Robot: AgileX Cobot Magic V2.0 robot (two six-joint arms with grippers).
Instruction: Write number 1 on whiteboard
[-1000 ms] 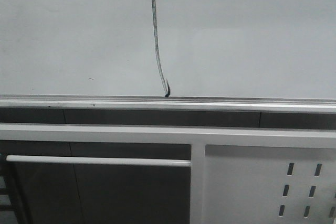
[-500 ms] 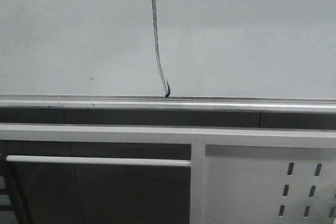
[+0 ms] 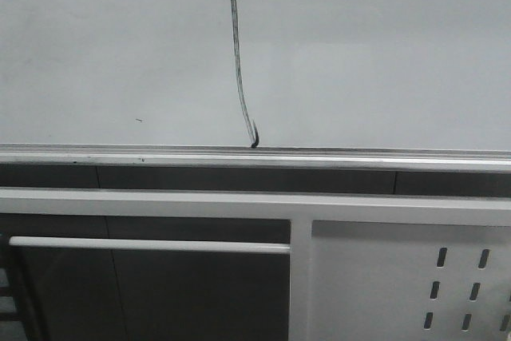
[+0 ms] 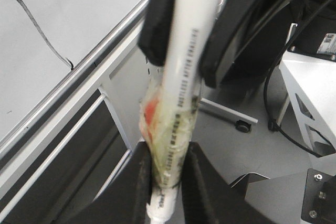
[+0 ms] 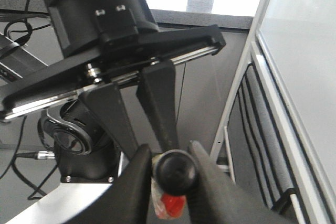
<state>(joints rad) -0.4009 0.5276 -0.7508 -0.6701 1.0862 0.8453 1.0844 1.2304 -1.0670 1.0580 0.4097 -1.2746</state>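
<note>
**Stroke on the board, marker held between both end effectors**

The front view shows only the whiteboard and the number 1: a thin, slightly curved black stroke that starts near the board's top edge, left of centre, and ends in a small tick touching the silver rail along the lower edge. Below the rail sit a white frame and a perforated panel at the lower right. No arm appears in this view.

The left wrist view adds what the front view lacks: the left end effector is clamped on a white marker whose lower part is wrapped in yellowish tape, and dark fingers grip the same marker further up. The stroke and rail are seen off to one side, apart from the marker.

The right wrist view shows the right end effector closed around the marker's dark round end, with the board's edge beside it.
</note>
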